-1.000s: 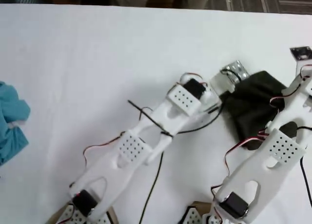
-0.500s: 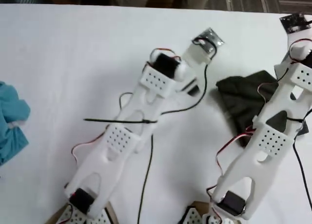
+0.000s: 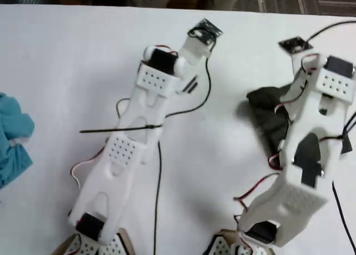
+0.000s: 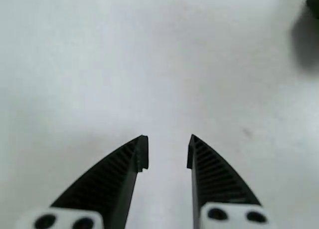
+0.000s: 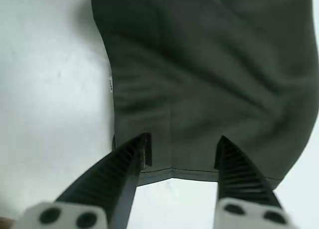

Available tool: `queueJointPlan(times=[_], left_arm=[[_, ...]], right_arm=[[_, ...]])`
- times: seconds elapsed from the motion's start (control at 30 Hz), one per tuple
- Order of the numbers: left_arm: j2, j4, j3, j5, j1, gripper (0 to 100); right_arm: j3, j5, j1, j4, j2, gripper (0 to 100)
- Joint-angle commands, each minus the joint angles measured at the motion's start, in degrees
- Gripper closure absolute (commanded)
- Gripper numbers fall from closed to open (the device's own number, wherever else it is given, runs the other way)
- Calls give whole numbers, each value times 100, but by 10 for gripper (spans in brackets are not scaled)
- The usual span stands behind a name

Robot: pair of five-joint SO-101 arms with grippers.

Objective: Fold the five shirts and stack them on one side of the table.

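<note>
Right pincer (image 5: 182,149) gapes, empty, above the dark shirt (image 5: 209,64) hem; left pincer (image 4: 167,151), narrowly parted, empty, over bench (image 4: 149,64) beside that shirt.

Dark shirt (image 5: 209,74) matt cloth; fingers (image 5: 119,174) ribbed black plastic; table (image 3: 83,55) matt white.

Folded dark shirt (image 3: 266,117) lying flat toward right side of desk (image 3: 83,49); crumpled teal shirt (image 3: 12,141) bunched at far left edge.
</note>
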Motion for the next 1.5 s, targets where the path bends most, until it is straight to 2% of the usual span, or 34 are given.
queueJointPlan(times=[0.0, 0.27, 0.37, 0.63, 0.7, 0.9, 1.07, 1.27, 1.47], left_arm=[[-466, 105, -198, 26, -246, 849], [-448, 105, -198, 26, -589, 849], [-448, 105, -198, 26, -659, 849], [-440, 105, -189, 26, -818, 849], [-431, 105, -189, 26, -818, 849], [-431, 105, -189, 26, -905, 849], [-431, 97, -136, 26, -1204, 849], [-448, 97, 593, 9, -1530, 850], [-501, 97, 734, 18, -1495, 852]], right_arm=[[1486, 299, 127, -374, -840, 786], [3332, 782, 215, -541, -2193, 785], [3798, 1090, 233, -963, -2580, 784], [4448, 1644, 215, -1666, -2607, 783], [4448, 1530, 215, -1666, -2615, 783], [4466, 334, 242, -1666, -2615, 786], [4642, -229, 171, -1604, -2615, 786], [5178, -299, -75, -2026, -2615, 786], [5240, -88, -101, -2545, -2615, 786]])
